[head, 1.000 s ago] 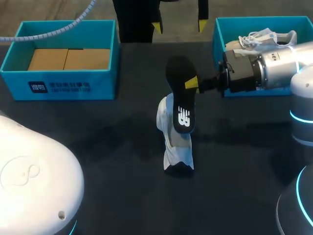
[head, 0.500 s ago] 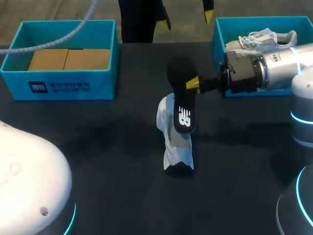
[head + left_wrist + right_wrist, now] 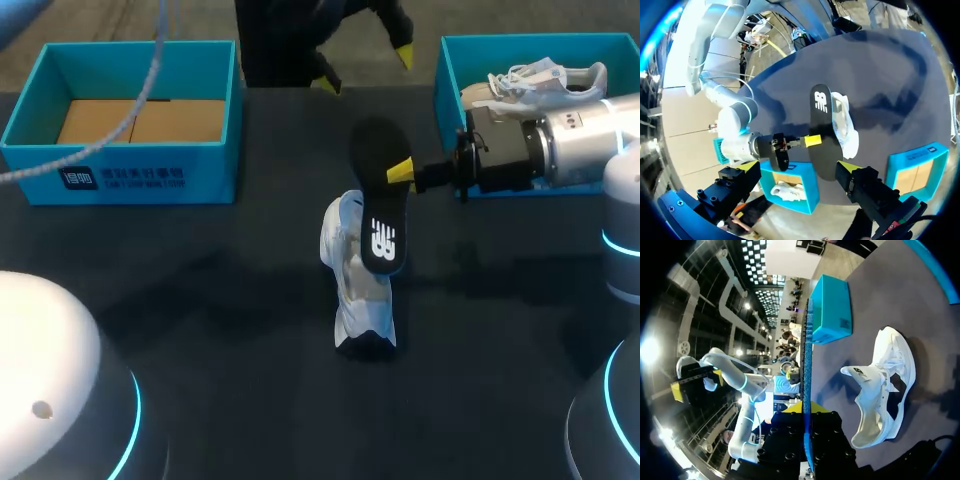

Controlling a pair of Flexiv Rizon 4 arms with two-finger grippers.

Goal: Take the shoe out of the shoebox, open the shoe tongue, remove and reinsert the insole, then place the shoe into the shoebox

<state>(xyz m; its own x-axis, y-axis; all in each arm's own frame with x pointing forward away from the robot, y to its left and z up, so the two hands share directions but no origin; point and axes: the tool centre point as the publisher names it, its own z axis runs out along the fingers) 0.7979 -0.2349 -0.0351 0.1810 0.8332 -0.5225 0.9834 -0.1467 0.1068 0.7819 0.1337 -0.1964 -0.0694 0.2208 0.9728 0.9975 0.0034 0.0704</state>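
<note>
Past unboxing and insole removal, with shoe [image 3: 352, 290] on tabletop [image 3: 200, 300] mid-frame, insole [image 3: 378, 215] pinched in right claw [image 3: 400, 172] just above it, left claw [image 3: 363, 67] open and empty upper middle; remaining: reinsert, rebox.

Black insole [image 3: 376, 215] with white logo, white shoe [image 3: 352, 290] — teal shoebox [image 3: 205, 175] with tan floor — dark table [image 3: 250, 300]
</note>
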